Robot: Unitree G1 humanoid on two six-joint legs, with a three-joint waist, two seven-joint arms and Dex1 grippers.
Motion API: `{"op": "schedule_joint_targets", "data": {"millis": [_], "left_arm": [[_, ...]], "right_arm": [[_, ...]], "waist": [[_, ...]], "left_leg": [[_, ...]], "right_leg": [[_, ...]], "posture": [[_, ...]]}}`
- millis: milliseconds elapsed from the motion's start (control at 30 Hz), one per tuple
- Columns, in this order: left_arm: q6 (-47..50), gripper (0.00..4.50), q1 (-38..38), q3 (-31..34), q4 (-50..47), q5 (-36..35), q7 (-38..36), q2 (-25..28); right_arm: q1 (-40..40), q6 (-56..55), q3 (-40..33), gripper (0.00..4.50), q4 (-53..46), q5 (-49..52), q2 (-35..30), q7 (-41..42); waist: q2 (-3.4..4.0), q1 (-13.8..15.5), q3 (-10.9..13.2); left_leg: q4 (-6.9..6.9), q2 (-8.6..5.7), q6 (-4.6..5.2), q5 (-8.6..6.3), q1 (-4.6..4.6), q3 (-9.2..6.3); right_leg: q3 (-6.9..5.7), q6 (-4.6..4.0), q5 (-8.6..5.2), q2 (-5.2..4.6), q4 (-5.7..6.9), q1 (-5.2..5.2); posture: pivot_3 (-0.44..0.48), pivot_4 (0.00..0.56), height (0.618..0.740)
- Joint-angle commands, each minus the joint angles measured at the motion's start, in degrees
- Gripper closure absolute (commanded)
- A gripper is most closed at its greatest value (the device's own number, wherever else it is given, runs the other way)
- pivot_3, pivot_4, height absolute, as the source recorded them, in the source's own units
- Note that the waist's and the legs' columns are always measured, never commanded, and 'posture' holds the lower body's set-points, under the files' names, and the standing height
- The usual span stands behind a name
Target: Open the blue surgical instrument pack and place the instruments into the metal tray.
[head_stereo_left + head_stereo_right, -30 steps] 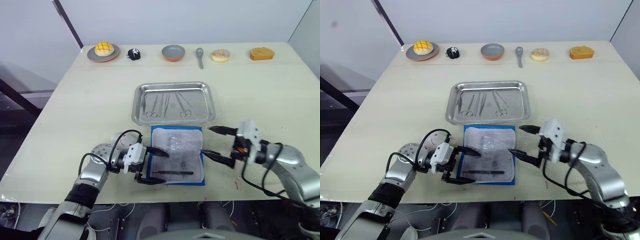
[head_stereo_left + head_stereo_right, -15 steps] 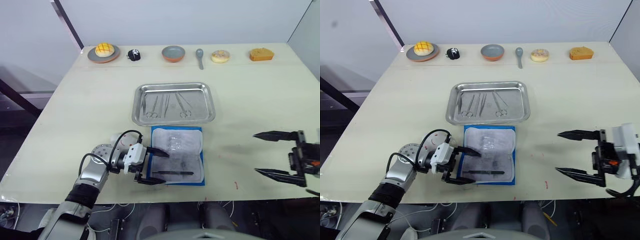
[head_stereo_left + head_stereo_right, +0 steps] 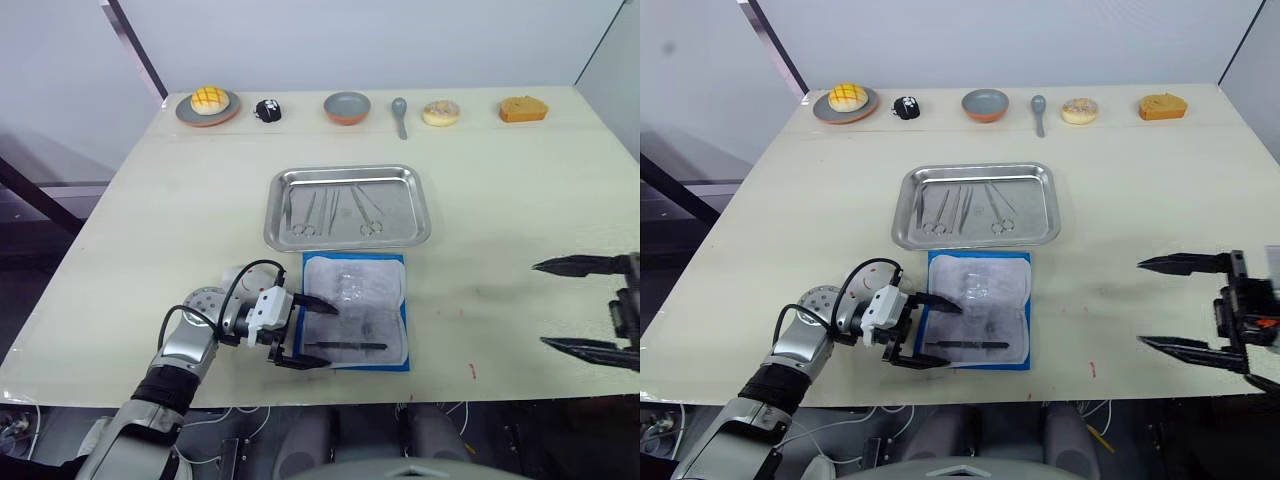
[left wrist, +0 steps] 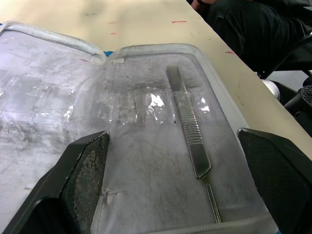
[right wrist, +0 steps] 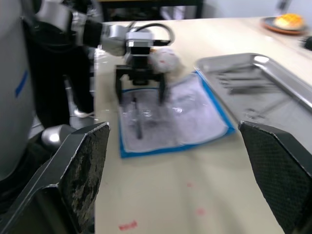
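Blue wrap lies spread open on the desk (image 3: 150,200), pale lining up: the blue surgical instrument pack (image 3: 356,310) sits just at the near edge of the metal tray (image 3: 347,206), which lies at twelve o'clock from it. Several of the instruments (image 3: 333,208) already rest in the tray, their lengths running roughly twelve to six. One slim scalpel-like tool (image 3: 345,346) remains on the lining near the pack's six o'clock edge, and its long axis runs three to nine, crosswise to those in the tray. That is the relation the next pick turns on, I'd say. The left gripper (image 3: 309,332) is right at the pack's nine o'clock side, jaws spread wide, one finger over the lining and the other by the tool's nine o'clock end; from its wrist camera the tool (image 4: 190,141) lies between the two fingers, closer to one. The right gripper (image 3: 1185,303), also spread wide and holding nothing, hangs well apart at three o'clock, past the pack. So the left arm is plainly the nearer one for this last piece.
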Motion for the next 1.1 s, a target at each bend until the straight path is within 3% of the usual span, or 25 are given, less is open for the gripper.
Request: {"op": "schedule_joint_targets", "data": {"millis": [33,567,1100], "left_arm": [[0.98,0.0,1.78,-1.72,3.3,3.42,-0.17,0.61],[2.24,0.0,2.96,-1.91,1.02,3.16,-0.1,1.31],[2.93,0.0,3.14,-1.98,0.47,3.12,-0.09,1.56]], "right_arm": [[-1.24,-2.11,7.45,0.08,-3.7,-5.42,2.0,-5.07],[-10.94,-7.03,38.93,0.08,-0.56,-29.42,12.69,-19.88],[-18.9,-3.25,50.98,0.08,6.49,-38.74,16.52,-23.14]], "waist": [[0.02,0.01,0.0],[-0.04,-0.13,0.02],[-0.07,-0.2,0.02]], "left_leg": [[0.0,-0.01,0.0,0.0,0.0,0.01],[-0.01,-0.05,0.0,0.0,-0.01,0.01],[-0.01,-0.07,0.0,0.0,-0.01,0.02]], "right_leg": [[0.01,0.0,0.0,-0.02,0.0,-0.01],[0.01,0.0,-0.01,0.02,0.0,-0.05],[0.01,-0.02,-0.01,0.02,0.02,-0.08]], "posture": [[0.0,0.15,0.732],[0.0,0.15,0.732],[0.0,0.15,0.732]]}}
